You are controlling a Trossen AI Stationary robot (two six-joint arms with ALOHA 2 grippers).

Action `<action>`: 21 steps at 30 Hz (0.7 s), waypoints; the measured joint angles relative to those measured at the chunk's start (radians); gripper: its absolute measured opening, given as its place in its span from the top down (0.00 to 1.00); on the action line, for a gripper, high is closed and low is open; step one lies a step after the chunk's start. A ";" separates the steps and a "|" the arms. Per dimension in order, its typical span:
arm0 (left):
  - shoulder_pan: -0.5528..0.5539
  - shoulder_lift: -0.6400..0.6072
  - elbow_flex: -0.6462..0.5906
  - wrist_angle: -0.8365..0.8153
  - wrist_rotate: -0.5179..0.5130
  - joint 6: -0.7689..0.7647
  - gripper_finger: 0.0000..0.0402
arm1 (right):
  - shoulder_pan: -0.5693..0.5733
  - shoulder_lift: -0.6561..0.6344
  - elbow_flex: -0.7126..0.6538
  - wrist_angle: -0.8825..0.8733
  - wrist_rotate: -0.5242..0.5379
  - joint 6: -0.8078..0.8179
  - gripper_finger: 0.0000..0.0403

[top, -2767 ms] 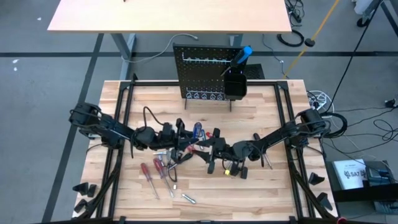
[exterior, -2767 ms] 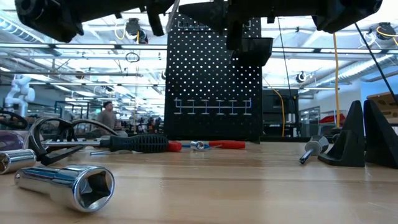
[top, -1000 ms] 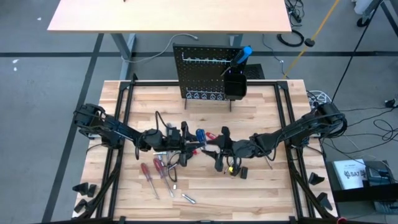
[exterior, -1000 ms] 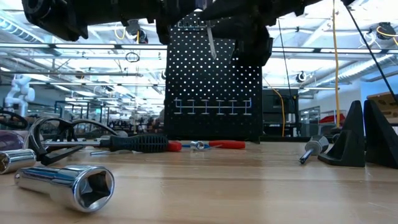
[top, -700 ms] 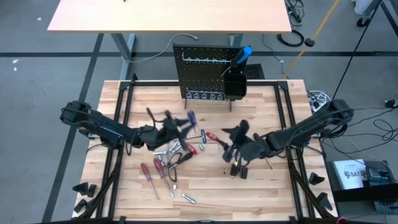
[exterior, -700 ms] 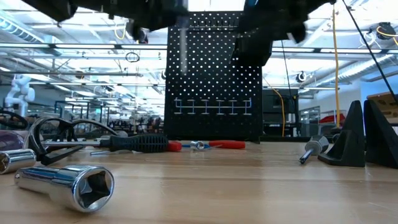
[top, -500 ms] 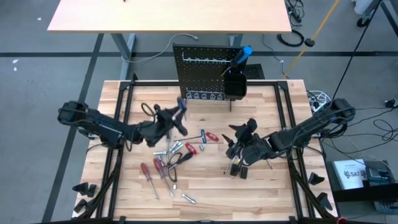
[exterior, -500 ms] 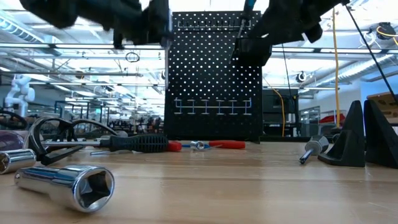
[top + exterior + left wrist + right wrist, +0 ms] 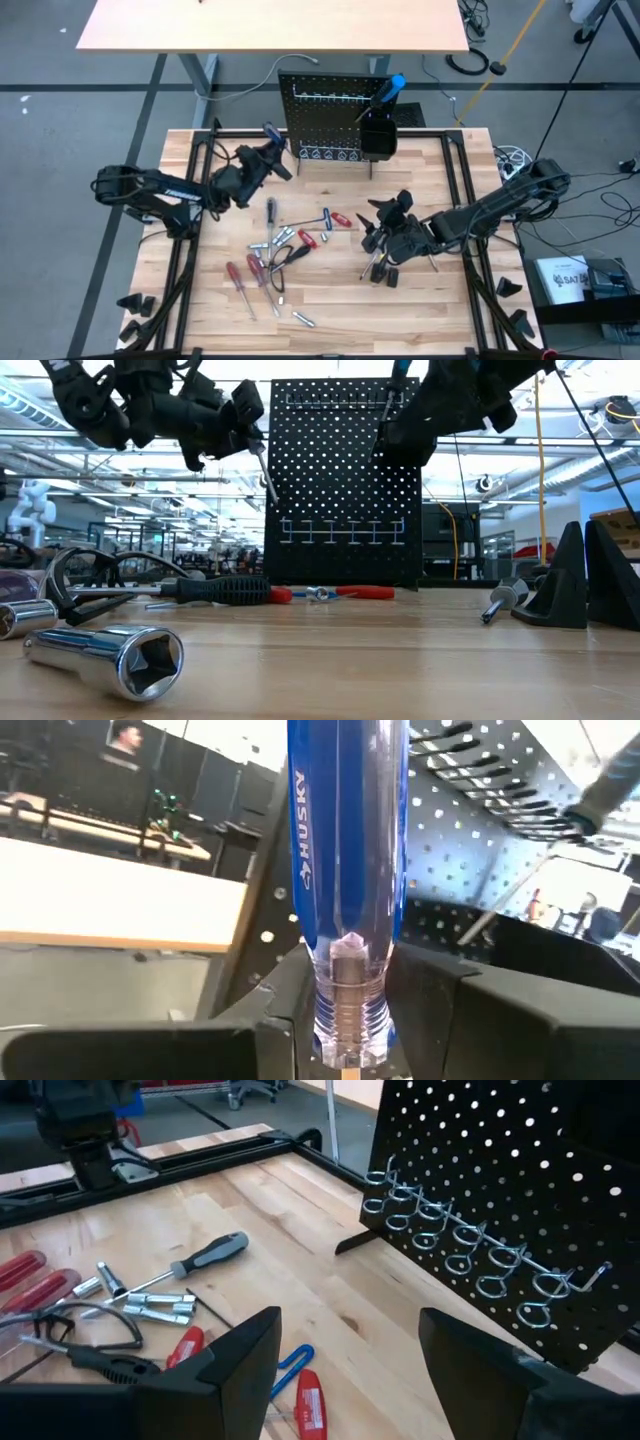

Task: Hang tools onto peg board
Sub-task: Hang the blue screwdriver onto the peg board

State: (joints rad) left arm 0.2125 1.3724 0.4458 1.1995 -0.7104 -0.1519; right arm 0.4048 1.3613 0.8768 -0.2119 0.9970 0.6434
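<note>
left gripper clamping blue screwdriver, now lifted near board | right gripper backed off, wide, empty | you: hang it next

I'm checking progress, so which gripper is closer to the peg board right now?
Left. The left gripper, shut on a blue screwdriver, is just beside the peg board's left edge. The right gripper is open, farther out over the table.
</note>
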 joint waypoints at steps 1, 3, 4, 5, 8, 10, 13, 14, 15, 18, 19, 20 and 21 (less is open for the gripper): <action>0.013 0.003 0.000 0.001 0.004 -0.005 0.75 | -0.003 0.000 0.000 0.004 0.000 0.000 0.43; 0.040 0.012 0.000 0.017 0.025 -0.022 0.75 | -0.010 0.000 0.000 0.010 0.000 -0.001 0.43; 0.050 0.018 0.001 0.032 0.041 -0.024 0.75 | -0.012 0.001 0.000 0.010 0.000 -0.001 0.43; 0.062 0.025 0.004 0.037 0.052 -0.024 0.75 | -0.016 0.005 0.000 0.014 0.001 -0.001 0.43; 0.090 0.065 0.031 0.032 0.074 -0.038 0.75 | -0.028 0.022 0.000 0.027 0.001 0.000 0.43; 0.101 0.098 0.064 0.029 0.100 -0.042 0.75 | -0.035 0.035 0.000 0.034 -0.001 0.000 0.43; 0.106 0.126 0.091 0.033 0.109 0.002 0.75 | -0.044 0.050 0.000 0.044 -0.008 0.000 0.43; 0.108 0.131 0.097 0.029 0.109 0.010 0.75 | -0.044 0.054 0.000 0.045 -0.008 0.000 0.43; 0.109 0.134 0.100 0.029 0.108 0.016 0.75 | -0.044 0.059 0.000 0.051 -0.010 0.000 0.43; 0.109 0.148 0.101 0.027 0.108 0.028 0.75 | -0.047 0.064 0.000 0.052 -0.030 0.000 0.43; 0.109 0.156 0.101 0.021 0.108 0.028 0.75 | -0.049 0.064 0.000 0.054 -0.030 -0.002 0.43; 0.110 0.164 0.101 0.020 0.108 0.028 0.75 | -0.049 0.063 0.000 0.053 -0.029 -0.005 0.43; 0.112 0.173 0.101 0.020 0.108 0.027 0.75 | -0.050 0.063 0.000 0.052 -0.030 -0.005 0.43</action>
State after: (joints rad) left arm 0.3245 1.5454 0.5472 1.2197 -0.6029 -0.1249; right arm 0.3548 1.4246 0.8772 -0.1595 0.9669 0.6380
